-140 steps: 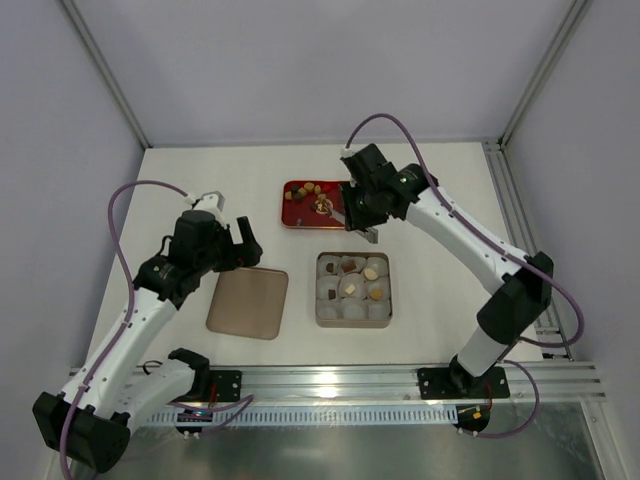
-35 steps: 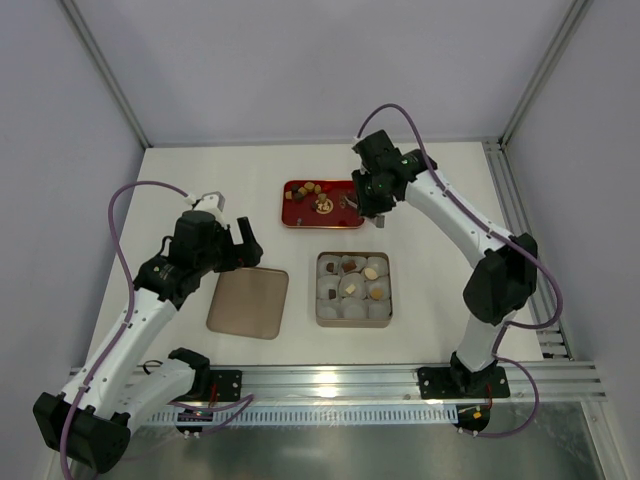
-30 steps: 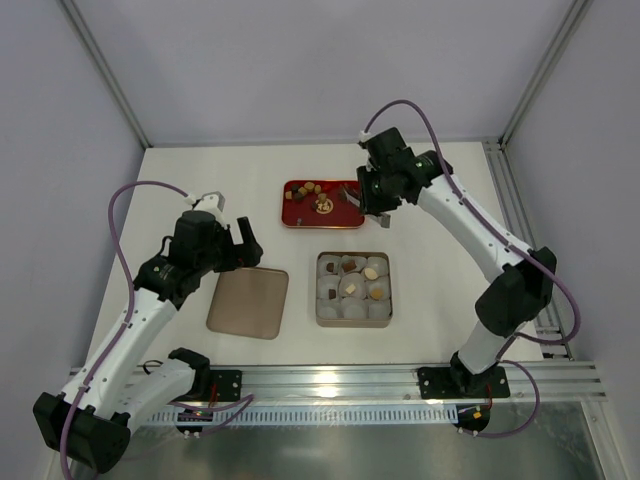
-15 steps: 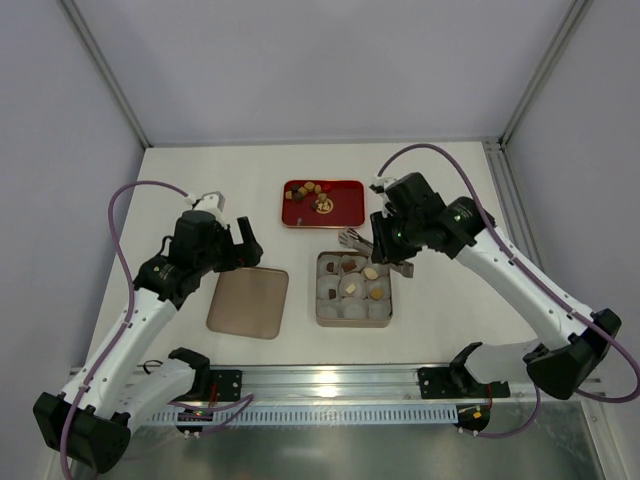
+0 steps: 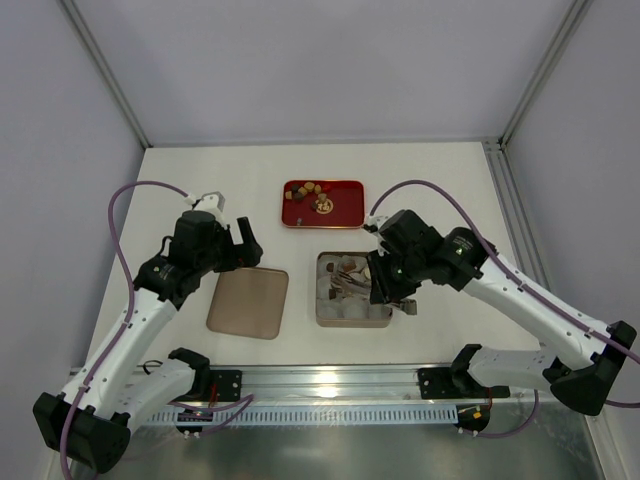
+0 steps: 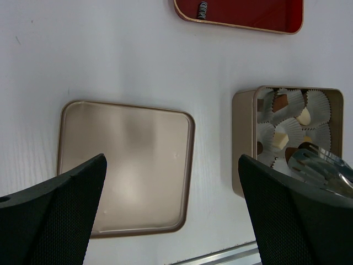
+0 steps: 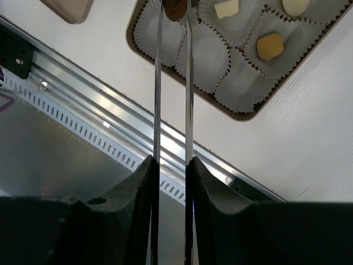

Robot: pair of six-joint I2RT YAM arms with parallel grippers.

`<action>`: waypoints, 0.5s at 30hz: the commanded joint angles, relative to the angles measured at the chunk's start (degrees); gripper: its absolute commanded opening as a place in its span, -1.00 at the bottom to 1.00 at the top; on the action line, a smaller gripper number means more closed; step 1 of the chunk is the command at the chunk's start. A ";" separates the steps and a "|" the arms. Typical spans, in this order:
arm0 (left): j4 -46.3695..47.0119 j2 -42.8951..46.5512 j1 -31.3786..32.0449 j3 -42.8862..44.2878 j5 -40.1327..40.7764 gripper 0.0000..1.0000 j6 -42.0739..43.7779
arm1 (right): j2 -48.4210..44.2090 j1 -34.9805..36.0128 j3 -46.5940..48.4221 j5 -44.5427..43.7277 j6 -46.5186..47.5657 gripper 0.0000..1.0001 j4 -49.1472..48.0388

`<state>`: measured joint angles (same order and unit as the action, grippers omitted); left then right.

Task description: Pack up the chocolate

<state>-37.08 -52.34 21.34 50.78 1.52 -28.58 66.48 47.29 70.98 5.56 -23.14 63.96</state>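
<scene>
Several small chocolates [image 5: 312,191] lie in a red tray [image 5: 345,218]. A tan box [image 5: 322,316] of white paper cups holds a few chocolates [image 7: 269,46]. My right gripper [image 5: 388,283] is shut on metal tongs [image 7: 159,83]. The tong tips pinch a dark brown chocolate [image 7: 175,8] over a cup in the box's left column. My left gripper [image 5: 241,243] is open and empty, hovering over the tan lid [image 5: 248,303]. The lid also shows in the left wrist view [image 6: 127,165].
The box wall [image 6: 244,143] and the tongs [image 6: 322,168] show at the right of the left wrist view, the red tray [image 6: 248,14] at its top. An aluminium rail [image 5: 340,385] runs along the table's near edge.
My right arm has swung from the red tray toward me and now holds the tongs with a brown chocolate over the box. My left arm has not moved.
</scene>
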 commanded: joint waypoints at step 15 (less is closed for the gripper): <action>1.31 0.57 -0.16 0.02 1.21 1.00 -0.51 | 1.81 5.09 -4.62 4.02 -2.44 -0.37 -4.64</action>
<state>-37.08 -52.34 21.34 50.74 1.91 -28.58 67.64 51.68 67.07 8.58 -24.86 61.91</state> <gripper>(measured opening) 0.996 0.328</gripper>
